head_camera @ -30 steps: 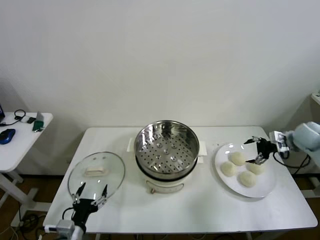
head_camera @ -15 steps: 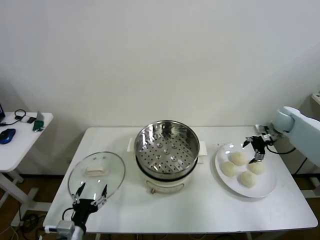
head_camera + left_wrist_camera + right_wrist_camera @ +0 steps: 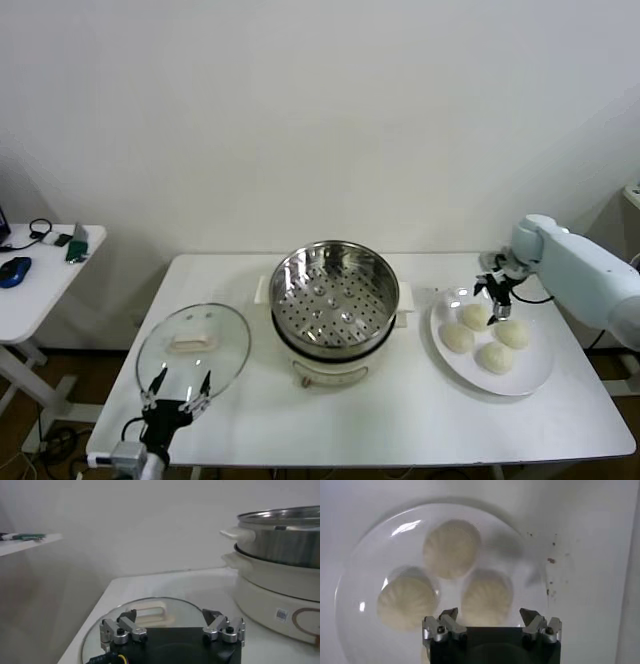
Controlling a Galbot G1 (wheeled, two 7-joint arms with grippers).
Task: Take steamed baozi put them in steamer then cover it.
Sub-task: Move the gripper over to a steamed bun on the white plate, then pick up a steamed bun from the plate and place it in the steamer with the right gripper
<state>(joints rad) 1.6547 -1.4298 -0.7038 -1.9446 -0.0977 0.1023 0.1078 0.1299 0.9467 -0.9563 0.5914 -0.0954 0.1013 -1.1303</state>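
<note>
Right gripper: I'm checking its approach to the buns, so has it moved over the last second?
Yes. The right gripper has shifted leftward along the plate's far edge, toward the steamer.

Right claw (image 3: pixel 495 291) extended forward at the right, pointing down, fingers spread wide. Left claw (image 3: pixel 178 385) low at the near left, fingers likewise spread.

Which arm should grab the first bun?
The right. Its open gripper hangs just above the buns on the plate; the left gripper waits by the glass lid.
</note>
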